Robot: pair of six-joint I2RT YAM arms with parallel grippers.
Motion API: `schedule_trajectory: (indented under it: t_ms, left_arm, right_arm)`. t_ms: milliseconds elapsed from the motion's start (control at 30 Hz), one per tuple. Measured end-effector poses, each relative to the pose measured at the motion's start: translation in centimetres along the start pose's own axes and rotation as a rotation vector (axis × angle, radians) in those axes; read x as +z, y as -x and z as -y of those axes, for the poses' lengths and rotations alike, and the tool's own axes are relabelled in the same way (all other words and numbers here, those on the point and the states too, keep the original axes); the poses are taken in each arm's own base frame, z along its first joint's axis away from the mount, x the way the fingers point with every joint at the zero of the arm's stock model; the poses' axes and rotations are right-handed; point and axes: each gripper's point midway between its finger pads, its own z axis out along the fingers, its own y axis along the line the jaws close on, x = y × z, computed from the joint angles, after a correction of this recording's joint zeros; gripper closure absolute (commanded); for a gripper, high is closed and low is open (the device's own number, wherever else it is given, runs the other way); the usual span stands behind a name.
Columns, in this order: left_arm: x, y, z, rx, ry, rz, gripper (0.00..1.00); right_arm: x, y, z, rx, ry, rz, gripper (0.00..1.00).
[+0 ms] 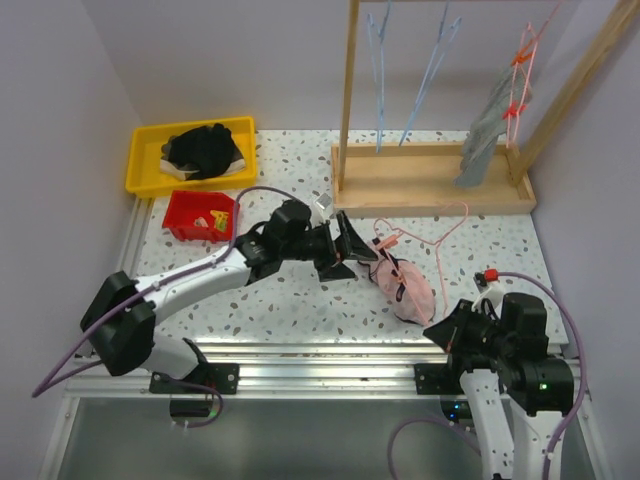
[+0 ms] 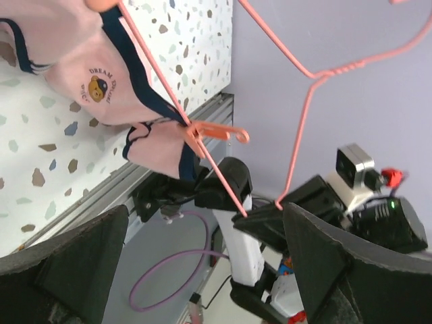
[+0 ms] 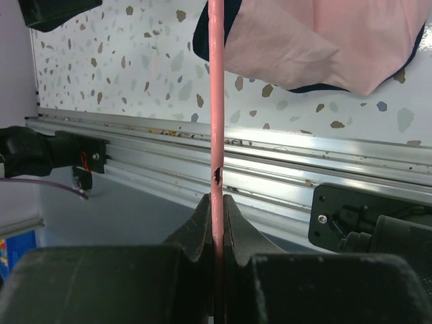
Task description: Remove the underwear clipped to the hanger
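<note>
Pink underwear (image 1: 405,285) on hanger (image 1: 447,222) lies just beside spread left tool (image 1: 355,248).

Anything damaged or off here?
The pink hanger has a small dark chip in its coating just above where the right gripper clamps it. Otherwise nothing stands out; the pink briefs hang clipped to it.

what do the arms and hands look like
The left arm and right arm have white links, black joints and purple cables. The left hand and right hand are black with wedge-shaped fingers. A green light glows on the right arm.
</note>
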Motion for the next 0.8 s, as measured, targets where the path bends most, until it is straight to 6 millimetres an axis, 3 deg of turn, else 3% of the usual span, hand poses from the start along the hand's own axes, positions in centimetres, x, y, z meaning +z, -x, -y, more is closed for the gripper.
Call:
schedule_trajectory:
  t_ms: [267, 467, 600, 800]
  left_arm:
    - [7.1, 1.6, -1.1, -0.072, 0.094, -0.064, 0.00]
    - [8.4, 0.6, -1.0, -0.079, 0.114, -0.103, 0.00]
    - [9.0, -1.3, -0.7, -0.065, 0.122, -0.147, 0.00]
    - [10.4, -3.6, -2.7, -0.075, 0.181, -0.204, 0.00]
  right_arm:
    - [-0.3, 0.2, 0.7, -0.067, -0.033, -0.013, 1.00]
    - [-0.2, 0.4, 1.3, -0.093, -0.064, -0.020, 1.00]
    - [-0.3, 0.5, 1.4, -0.097, -0.071, -0.016, 1.00]
    - [-0.5, 0.5, 1.5, -0.117, -0.077, -0.015, 1.00]
